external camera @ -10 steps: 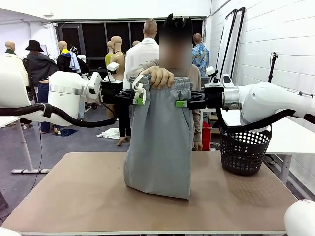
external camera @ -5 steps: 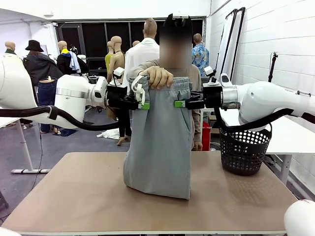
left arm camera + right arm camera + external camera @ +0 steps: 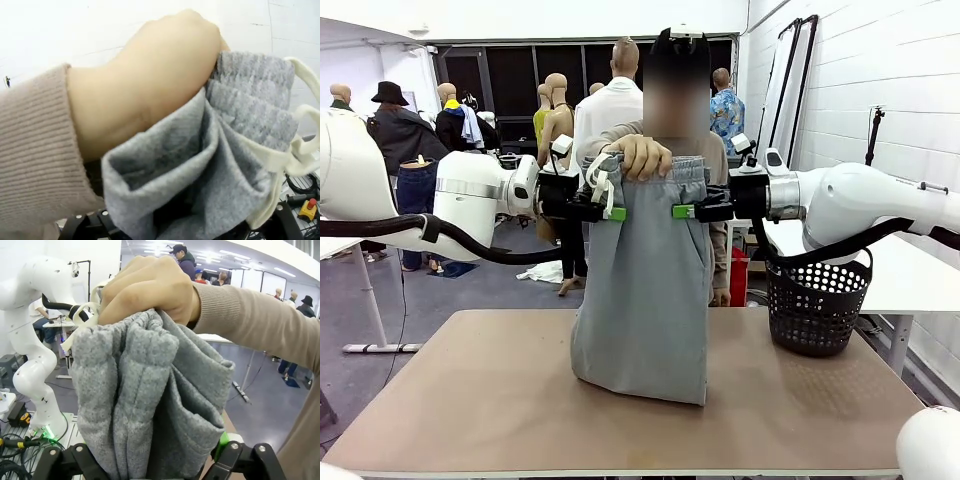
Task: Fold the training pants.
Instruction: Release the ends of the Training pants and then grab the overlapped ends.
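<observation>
Pants (image 3: 642,290) hang from a hand (image 3: 642,157) onto the surface (image 3: 470,400); we see left pincer (image 3: 613,212) and right pincer (image 3: 682,211) released around their waist edges.

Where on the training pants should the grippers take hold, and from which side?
The two side edges just under the gathered waistband: left gripper level from the robot's left, right gripper from its right. The person's hand bunches the waistband's middle, leaving the edges free, and the training pants hang upright, lower end on the table.
</observation>
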